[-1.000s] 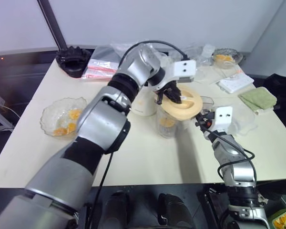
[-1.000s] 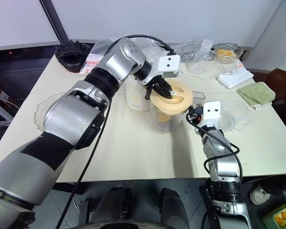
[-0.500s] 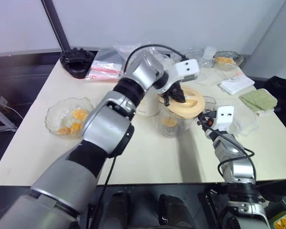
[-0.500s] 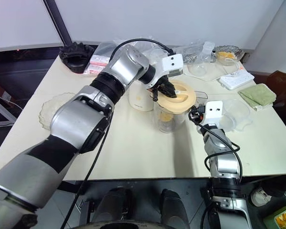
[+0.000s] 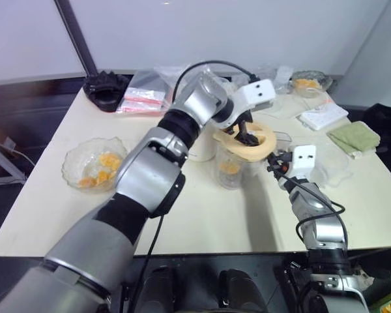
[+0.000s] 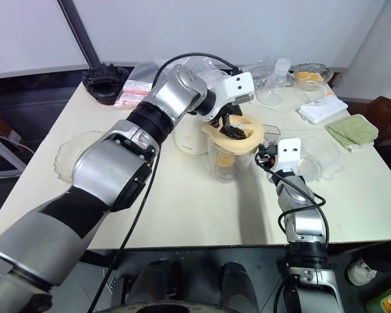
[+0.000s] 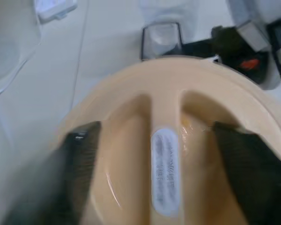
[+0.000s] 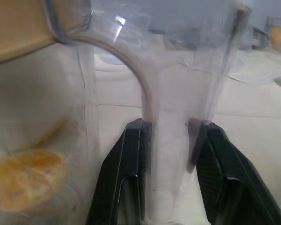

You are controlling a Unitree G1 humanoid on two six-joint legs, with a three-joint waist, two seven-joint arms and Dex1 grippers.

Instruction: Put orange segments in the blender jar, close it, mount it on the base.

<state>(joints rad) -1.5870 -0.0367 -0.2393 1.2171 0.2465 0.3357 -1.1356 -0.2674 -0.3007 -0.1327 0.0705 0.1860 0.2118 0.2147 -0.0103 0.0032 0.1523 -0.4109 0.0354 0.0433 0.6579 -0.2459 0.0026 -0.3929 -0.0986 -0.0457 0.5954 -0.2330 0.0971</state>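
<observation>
- The blender jar (image 6: 229, 160) stood upright on the table (image 6: 182, 202), near its middle, and serves here as the landmark.
- Orange segments (image 8: 25, 185) lay inside the jar, low down against its clear wall.
- A peach-coloured lid (image 7: 166, 154) sat on the jar's mouth, tilted, with its raised centre rib facing up.
- The left gripper (image 6: 231, 130) hovered just above the jar, over the lid; its fingers (image 7: 77, 159) stood spread wide to either side of the rib, gripping nothing.
- The right gripper (image 8: 171, 173) reached in from the jar's right side, its two fingers closed around the jar's clear handle (image 8: 178, 140).
- The base (image 6: 190, 138), a white block, stood just behind and left of the jar, partly hidden by the left arm.
- A scalloped glass bowl (image 5: 94, 163) with more orange pieces sat well to the left of the jar.
- A smaller clear jug (image 6: 322, 153) stood right of the jar, beyond the right gripper.
- A green cloth (image 6: 350, 130) and a white power strip (image 6: 322, 107) lay farther right and behind the jar.
</observation>
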